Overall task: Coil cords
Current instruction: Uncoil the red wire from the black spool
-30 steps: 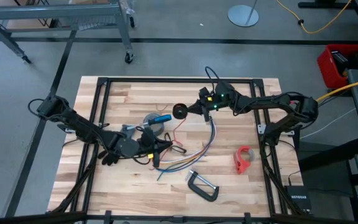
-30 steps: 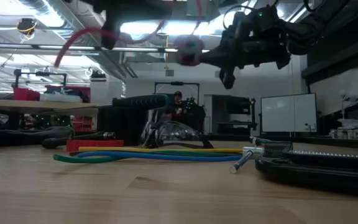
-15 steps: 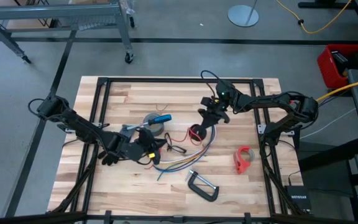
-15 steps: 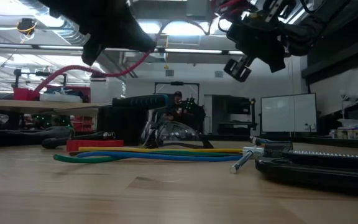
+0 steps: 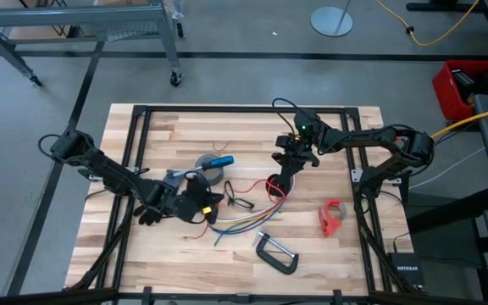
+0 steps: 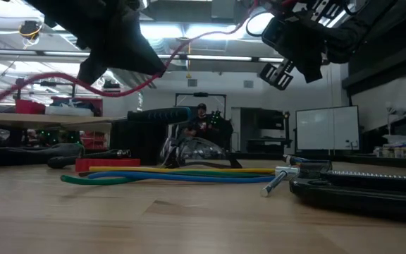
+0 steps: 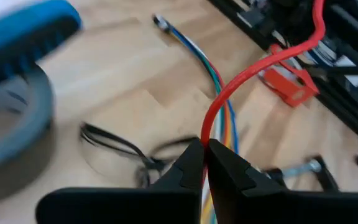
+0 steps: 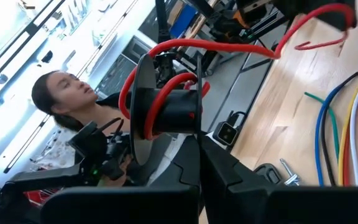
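A wooden table (image 5: 142, 135) carries the scene. The left gripper (image 7: 205, 160) is pinched on the red cord (image 7: 253, 71), beside the grey tape roll (image 5: 206, 169). The right gripper (image 8: 199, 152), fingers pressed together, holds a black spool (image 8: 166, 109) wound with red cord, right of the roll. The coloured strands (image 5: 248, 219) lie below the roll.

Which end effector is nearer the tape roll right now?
Left. The left end effector sits just beside the tape roll; the right end effector is farther across the table.
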